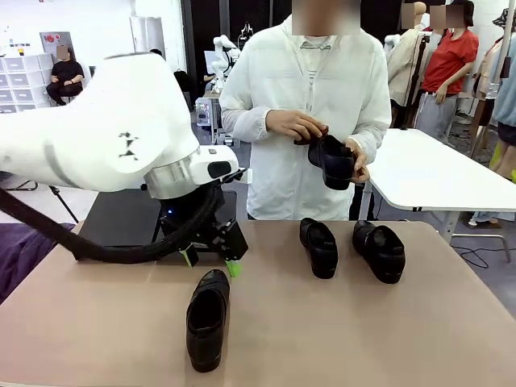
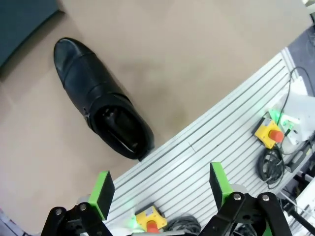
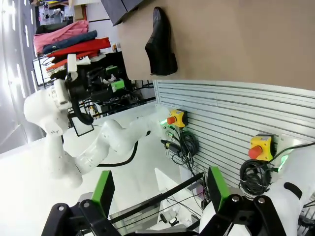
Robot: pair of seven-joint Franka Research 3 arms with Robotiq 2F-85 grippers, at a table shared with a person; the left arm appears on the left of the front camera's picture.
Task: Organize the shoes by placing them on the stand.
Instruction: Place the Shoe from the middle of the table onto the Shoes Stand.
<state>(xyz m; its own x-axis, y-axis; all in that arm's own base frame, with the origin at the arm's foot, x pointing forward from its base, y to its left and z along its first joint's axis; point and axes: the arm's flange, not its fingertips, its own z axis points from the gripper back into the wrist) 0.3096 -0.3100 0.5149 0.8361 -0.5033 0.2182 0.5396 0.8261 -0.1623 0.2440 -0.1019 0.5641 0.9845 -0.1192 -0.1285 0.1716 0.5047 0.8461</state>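
One black shoe (image 1: 207, 318) lies on the tan table near its front edge, just in front of and below my left gripper (image 1: 211, 260), which hangs open above the table. The left wrist view has that shoe (image 2: 101, 101) ahead of the open gripper (image 2: 161, 189), nothing between its green pads (image 2: 103, 193). Two more shoes (image 1: 319, 247) (image 1: 379, 251) lie side by side at the far middle. The person holds a shoe (image 1: 332, 160) in both hands. The black stand (image 1: 121, 218) sits at the far left behind my left arm. My right gripper (image 3: 160, 189) is open off the table's near edge, with the front shoe (image 3: 161, 44) far off.
A ribbed metal panel (image 2: 206, 147) with yellow emergency-stop boxes (image 2: 268, 132) and cables lies just off the table's near edge. A white table (image 1: 435, 173) stands behind at the right. The tan tabletop (image 1: 363, 330) is bare at the front right.
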